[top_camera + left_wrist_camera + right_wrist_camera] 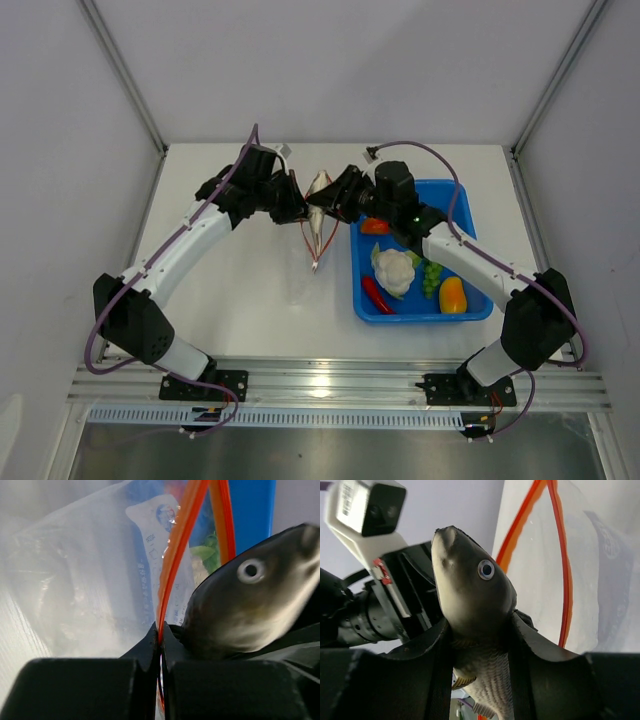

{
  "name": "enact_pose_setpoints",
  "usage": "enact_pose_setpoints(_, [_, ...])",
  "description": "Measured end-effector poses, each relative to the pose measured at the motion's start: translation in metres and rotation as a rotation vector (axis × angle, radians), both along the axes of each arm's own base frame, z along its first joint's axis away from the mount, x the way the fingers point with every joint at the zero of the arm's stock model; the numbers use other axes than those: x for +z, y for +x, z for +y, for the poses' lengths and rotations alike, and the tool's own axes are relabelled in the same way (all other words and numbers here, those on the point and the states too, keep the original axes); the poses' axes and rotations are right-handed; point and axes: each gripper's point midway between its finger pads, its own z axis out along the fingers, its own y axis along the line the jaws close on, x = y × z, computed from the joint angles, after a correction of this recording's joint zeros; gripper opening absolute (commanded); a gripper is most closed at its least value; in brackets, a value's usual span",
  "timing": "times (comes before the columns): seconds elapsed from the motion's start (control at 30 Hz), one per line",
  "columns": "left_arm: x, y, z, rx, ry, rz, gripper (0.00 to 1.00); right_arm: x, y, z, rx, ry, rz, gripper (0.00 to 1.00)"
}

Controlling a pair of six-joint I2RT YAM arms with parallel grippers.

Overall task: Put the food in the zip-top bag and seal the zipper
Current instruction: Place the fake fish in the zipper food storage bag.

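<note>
My left gripper (161, 630) is clamped tight on the zipper (172, 555), pinching one lip of the zip-top bag (75, 580) so the clear plastic hangs off the table between the two arms. My right gripper (480, 637) is about half closed around the belly of the toy fish (470, 575), which it holds tail-first right beside the orange loop of the mouth. From the wrist views I can't quite tell whether the tail is already inside that loop or just against its outer face. That is my main worry: only one lip is pinned, so the free lip can sag shut, and if I push on, the fish would ride down the outside of the plastic and drop onto the table. A hard shove could also drag the strip out of the left fingers and let the whole bag fall. The fish's skin looks smooth and rounded, so a twist against the plastic might squirm it out of the grip. The tomato (375, 226), cauliflower (394, 270), chili (378, 295), grapes (431, 275) and pepper (453, 295) all wait in the blue tray (478, 312), so most of the loading and the sealing are ahead.
</note>
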Motion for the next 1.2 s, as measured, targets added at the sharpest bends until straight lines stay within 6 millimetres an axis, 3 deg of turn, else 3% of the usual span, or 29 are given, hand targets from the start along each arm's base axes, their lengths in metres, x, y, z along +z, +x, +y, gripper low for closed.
enact_pose_setpoints(0.17, [0.002,0.005,0.001,0.016,-0.009,-0.011,0.01,-0.014,-0.006,-0.001,0.007,-0.048,0.037,0.21])
enact_pose_setpoints(0.23, [0.003,0.006,0.001,0.017,-0.011,-0.012,0.0,-0.018,-0.007,-0.003,0.005,-0.072,0.05,0.41])
enact_pose_setpoints(0.27, [0.003,0.006,0.001,0.017,-0.012,-0.013,0.01,-0.019,-0.007,-0.004,0.004,-0.08,0.055,0.57])
enact_pose_setpoints(0.33, [0.003,0.006,0.001,0.021,-0.014,-0.011,0.01,-0.02,-0.008,-0.005,0.002,-0.095,0.06,0.73])
enact_pose_setpoints(0.37, [0.003,0.006,0.001,0.022,-0.016,-0.011,0.01,-0.02,-0.009,-0.006,0.005,-0.106,0.061,0.86])
enact_pose_setpoints(0.5, [0.004,0.008,0.002,0.025,-0.018,-0.015,0.01,-0.012,-0.009,-0.004,0.015,-0.12,0.044,0.92])
enact_pose_setpoints(0.83, [0.003,0.01,0.006,0.034,-0.017,-0.018,0.01,0.01,0.005,-0.003,0.021,-0.175,-0.005,0.92])
enact_pose_setpoints(1.2, [-0.006,-0.002,0.012,0.023,-0.008,-0.006,0.0,0.009,0.032,-0.021,0.009,-0.313,-0.044,0.89])
